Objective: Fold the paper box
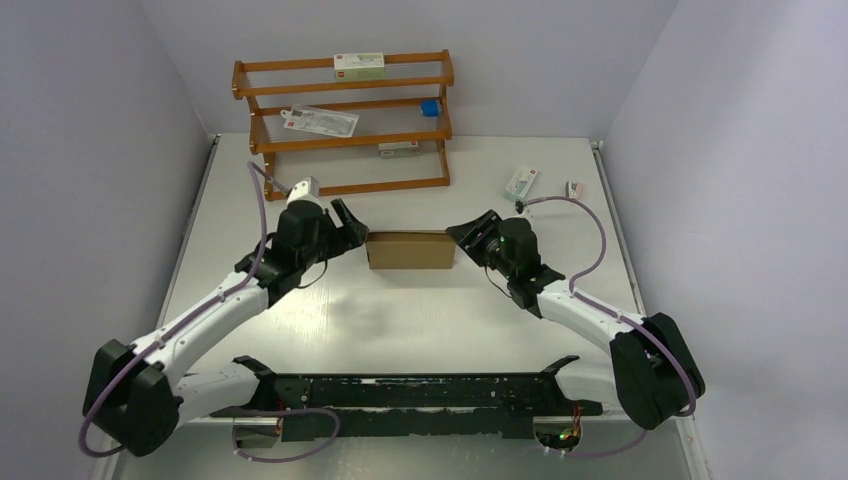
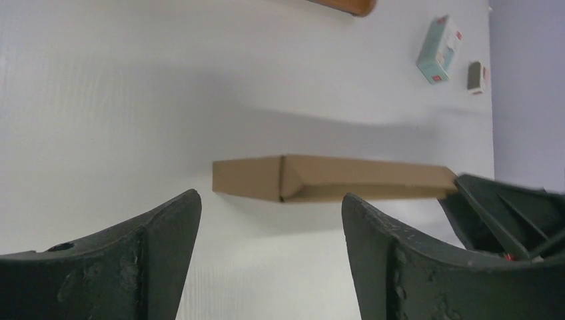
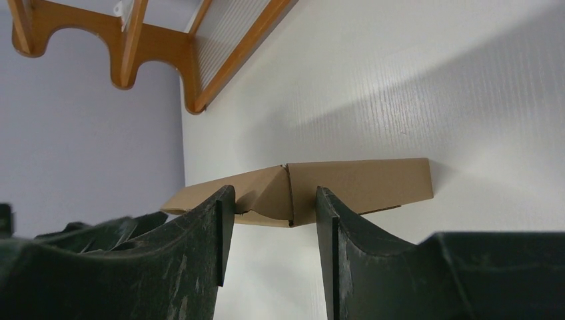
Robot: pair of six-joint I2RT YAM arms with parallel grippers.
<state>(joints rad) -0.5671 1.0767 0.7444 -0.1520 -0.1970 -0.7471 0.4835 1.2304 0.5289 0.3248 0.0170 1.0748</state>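
Note:
The paper box (image 1: 410, 250) is plain brown cardboard, opened out into a box shape with an open top, and stands upright at the table's middle. My left gripper (image 1: 350, 228) is open and empty just off the box's left end. In the left wrist view the box (image 2: 333, 179) lies a little beyond the left gripper (image 2: 271, 197). My right gripper (image 1: 465, 235) is open at the box's right end. In the right wrist view the box's end (image 3: 346, 183) sits just past the right gripper (image 3: 275, 193), with nothing between the fingers. I cannot tell whether a fingertip touches the box.
A wooden rack (image 1: 345, 120) stands at the back with small printed cartons and a blue item on its shelves. A white-and-green carton (image 1: 523, 182) and a small grey item (image 1: 575, 188) lie at the back right. The walls are close on both sides.

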